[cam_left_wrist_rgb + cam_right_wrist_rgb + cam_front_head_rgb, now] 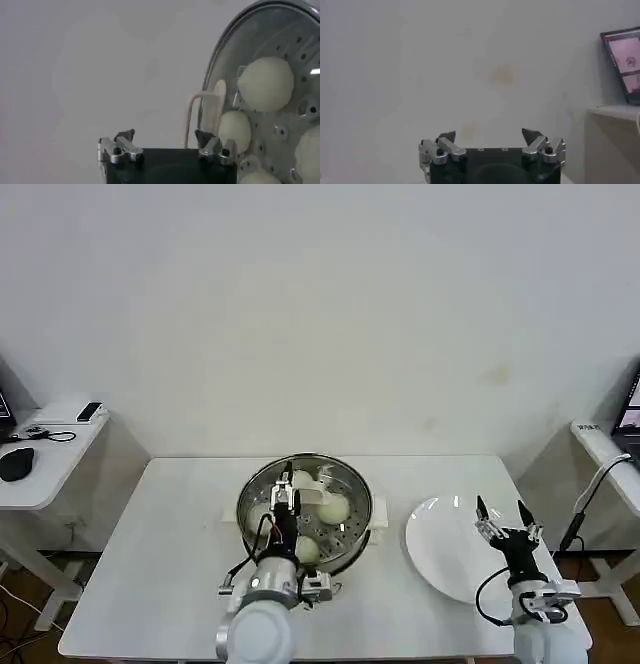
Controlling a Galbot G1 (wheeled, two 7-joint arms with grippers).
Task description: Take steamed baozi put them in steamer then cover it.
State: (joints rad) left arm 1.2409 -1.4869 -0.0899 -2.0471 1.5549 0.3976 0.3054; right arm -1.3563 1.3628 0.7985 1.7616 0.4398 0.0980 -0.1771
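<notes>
Four steamed baozi [333, 507] sit in the steamer [355, 484] at the middle of a white tabletop [160, 564] in the head view, with the clear cover [290, 484] over them and its cream handle [320, 480] showing on top. The left hand [284, 502] hangs over the near left part of the steamer, fingers apart and gripping nothing. A flat white plate [440, 554] lies to the right of the steamer, and the right hand [499, 519] hovers over its right side, fingers spread wide. Behind the tabletop stands a plain pale wall [320, 314]. A side desk [50, 449] on the far left carries a black mouse [15, 464] and a small dark device [90, 411]; another side desk [605, 449] stands at the far right.

From the left wrist view, the left hand [165, 137] shows both fingertips well apart, the glass cover [235, 55] beside it. Beneath the glass lie the baozi [265, 82] on the perforated tray [300, 50], and the pale handle [202, 117] stands near one fingertip [207, 137]; whether they touch cannot be told.

From the right wrist view, the right hand [490, 136] is held open against the bare wall [420, 60], with a lit screen [622, 62] above a desk edge [612, 112] at the side.
</notes>
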